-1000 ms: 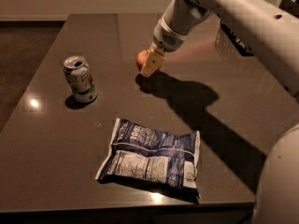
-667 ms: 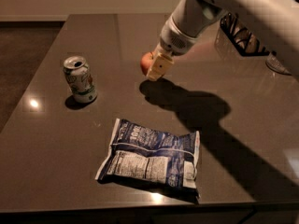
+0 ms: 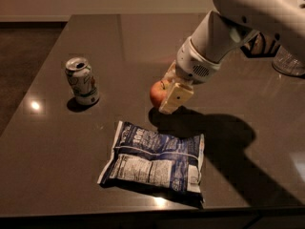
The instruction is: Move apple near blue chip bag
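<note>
Gripper (image 3: 166,92) first: it hangs low over the middle of the dark table (image 3: 57,175), and its pale fingers (image 3: 174,97) are clamped on the apple (image 3: 156,93), one in front and the other mostly hidden behind the fruit. The apple sits at about twelve o'clock from the blue chip bag (image 3: 155,161), near the bag's top edge but not touching it. Its shadow falls right under it, so I'd guess it is barely off the surface, though I can't be sure.

To my eye this is the carrying step, nearly finished. What's left is a short lowering at this spot or slightly toward six o'clock, then opening the fingers gently so the round fruit doesn't roll off.

As for containers, the soda can (image 3: 82,80) stands upright at nine o'clock from the apple, well apart. Its top looks opened, but I can't tell what is inside. The bag lies flat with its nutrition panel up, seemingly sealed.
</note>
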`<state>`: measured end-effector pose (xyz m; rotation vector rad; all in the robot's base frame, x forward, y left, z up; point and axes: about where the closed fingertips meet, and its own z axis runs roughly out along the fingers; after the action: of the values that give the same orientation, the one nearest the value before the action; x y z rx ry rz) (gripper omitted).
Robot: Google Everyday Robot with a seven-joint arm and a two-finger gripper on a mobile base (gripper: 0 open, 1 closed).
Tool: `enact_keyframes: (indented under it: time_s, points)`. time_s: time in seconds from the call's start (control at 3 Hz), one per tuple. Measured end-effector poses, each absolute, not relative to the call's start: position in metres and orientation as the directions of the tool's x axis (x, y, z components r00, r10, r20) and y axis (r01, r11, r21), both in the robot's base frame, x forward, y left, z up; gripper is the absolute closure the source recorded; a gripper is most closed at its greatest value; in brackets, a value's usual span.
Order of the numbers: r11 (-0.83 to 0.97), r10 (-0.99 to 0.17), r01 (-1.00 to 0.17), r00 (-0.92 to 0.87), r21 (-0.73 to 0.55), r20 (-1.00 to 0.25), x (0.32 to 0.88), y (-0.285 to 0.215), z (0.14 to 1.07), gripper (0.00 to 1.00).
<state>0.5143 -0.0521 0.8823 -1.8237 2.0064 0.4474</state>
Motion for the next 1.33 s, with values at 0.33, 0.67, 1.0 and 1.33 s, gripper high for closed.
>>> enact_keyframes:
  time_s: [0.33, 0.67, 1.0, 1.33]
  points:
    - [0.053, -0.870, -0.999, -0.052, 0.012, -0.490, 0.490, -0.060, 0.874, 1.00]
    - [-0.011, -0.870, -0.999, -0.006, 0.033, -0.493, 0.469, -0.061, 0.866, 0.82]
    - [-0.044, -0.867, -0.998, 0.021, 0.034, -0.497, 0.462, -0.061, 0.859, 0.59]
    - [-0.046, -0.867, -0.998, 0.024, 0.031, -0.497, 0.461, -0.060, 0.860, 0.35]
